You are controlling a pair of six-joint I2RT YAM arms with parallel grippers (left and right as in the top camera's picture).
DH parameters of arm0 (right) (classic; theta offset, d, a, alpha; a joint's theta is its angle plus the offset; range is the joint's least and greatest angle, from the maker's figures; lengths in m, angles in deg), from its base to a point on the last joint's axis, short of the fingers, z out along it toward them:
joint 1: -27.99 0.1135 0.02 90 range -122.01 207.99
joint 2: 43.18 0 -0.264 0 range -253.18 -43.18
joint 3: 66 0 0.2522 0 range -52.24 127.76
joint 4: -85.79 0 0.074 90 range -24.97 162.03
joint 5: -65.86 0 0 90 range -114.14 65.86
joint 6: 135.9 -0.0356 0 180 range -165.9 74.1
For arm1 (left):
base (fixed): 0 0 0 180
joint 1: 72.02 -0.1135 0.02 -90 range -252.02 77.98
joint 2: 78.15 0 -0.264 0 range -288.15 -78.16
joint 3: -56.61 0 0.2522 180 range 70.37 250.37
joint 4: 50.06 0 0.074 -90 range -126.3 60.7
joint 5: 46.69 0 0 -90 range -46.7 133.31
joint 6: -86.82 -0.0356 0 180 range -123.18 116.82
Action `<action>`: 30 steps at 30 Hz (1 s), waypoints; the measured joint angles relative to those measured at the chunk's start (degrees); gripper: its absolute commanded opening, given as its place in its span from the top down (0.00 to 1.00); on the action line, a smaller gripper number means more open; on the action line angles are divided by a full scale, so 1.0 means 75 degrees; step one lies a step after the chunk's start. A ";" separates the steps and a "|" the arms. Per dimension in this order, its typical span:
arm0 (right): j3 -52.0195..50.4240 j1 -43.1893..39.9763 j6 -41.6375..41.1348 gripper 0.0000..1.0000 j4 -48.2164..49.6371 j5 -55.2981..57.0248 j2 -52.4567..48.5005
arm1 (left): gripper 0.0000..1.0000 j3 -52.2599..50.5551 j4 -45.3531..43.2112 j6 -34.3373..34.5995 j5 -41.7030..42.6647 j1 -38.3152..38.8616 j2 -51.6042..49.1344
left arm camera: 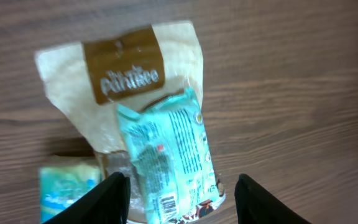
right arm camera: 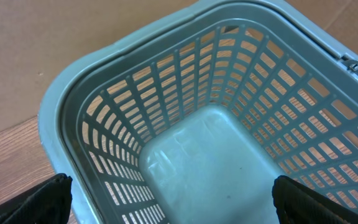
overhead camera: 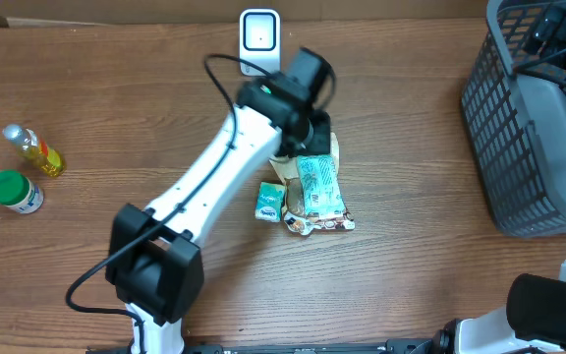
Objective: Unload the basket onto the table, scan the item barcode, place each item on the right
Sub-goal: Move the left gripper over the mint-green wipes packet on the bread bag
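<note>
A teal snack packet lies on top of a beige pouch with a brown label at the table's middle; a barcode shows at the packet's lower end. My left gripper hovers over them, jaws apart, one black finger on each side of the teal packet's lower end, with a gap on the right side. The white scanner stands at the table's back, just behind the left arm. My right gripper is open wide above the grey basket, holding nothing.
A small green-and-white packet lies left of the pile. At the far left are a small yellow bottle and a green-lidded jar. The grey basket stands at the right edge.
</note>
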State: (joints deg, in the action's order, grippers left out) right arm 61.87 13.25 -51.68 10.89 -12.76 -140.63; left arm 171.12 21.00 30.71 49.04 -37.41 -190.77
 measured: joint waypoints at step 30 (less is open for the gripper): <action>0.0000 0.0000 0.0000 0.00 0.0000 0.0000 0.0000 | 0.00 -0.1338 -0.0472 0.0746 -0.0519 0.0533 0.0000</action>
State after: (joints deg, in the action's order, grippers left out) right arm 61.87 13.25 -51.68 10.89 -12.76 -140.63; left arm 161.09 17.46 36.31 45.15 -33.41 -190.77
